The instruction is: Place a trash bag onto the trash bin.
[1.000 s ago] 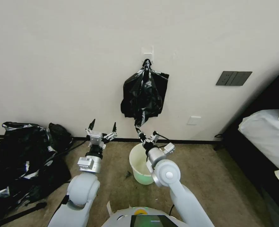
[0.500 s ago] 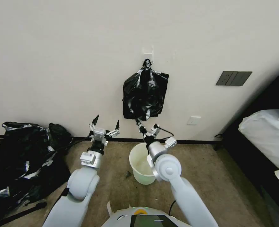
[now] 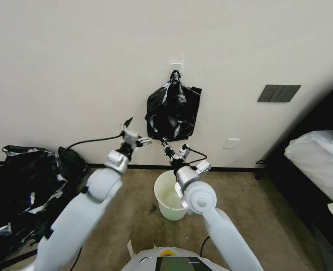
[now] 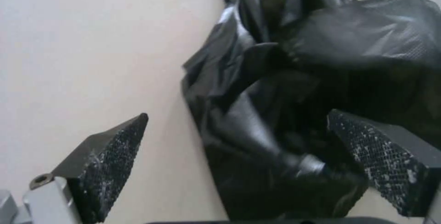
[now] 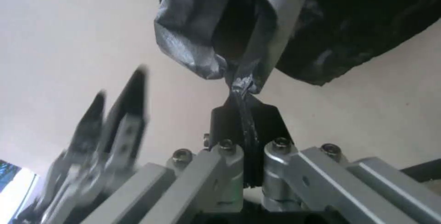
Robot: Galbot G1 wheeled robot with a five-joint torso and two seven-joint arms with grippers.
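Trash bag (image 3: pixel 172 113) hangs pinched at its tip by right tool (image 3: pixel 164 144); left tool (image 3: pixel 137 132) wide beside it.

On the wall ahead, the trash bag (image 3: pixel 172 111) hangs from a hook (image 3: pixel 175 64), well above the floor. Directly below it, the trash bin (image 3: pixel 169 196) stands on the carpet (image 3: pixel 256 210), near the baseboard. The right gripper (image 3: pixel 162 142) sits at the bag's lower corner, above the bin, clamped on a twisted tail of the bag. The left gripper (image 3: pixel 137 132) is just left of the bag's lower edge, fingers apart, beside the right gripper. A heap of plastic (image 3: pixel 23 188) lies on the floor far left against the wall. A switch plate (image 3: pixel 279 93) is mounted on the wall right of the bag; a bed (image 3: pixel 320 165) stands at the far right.
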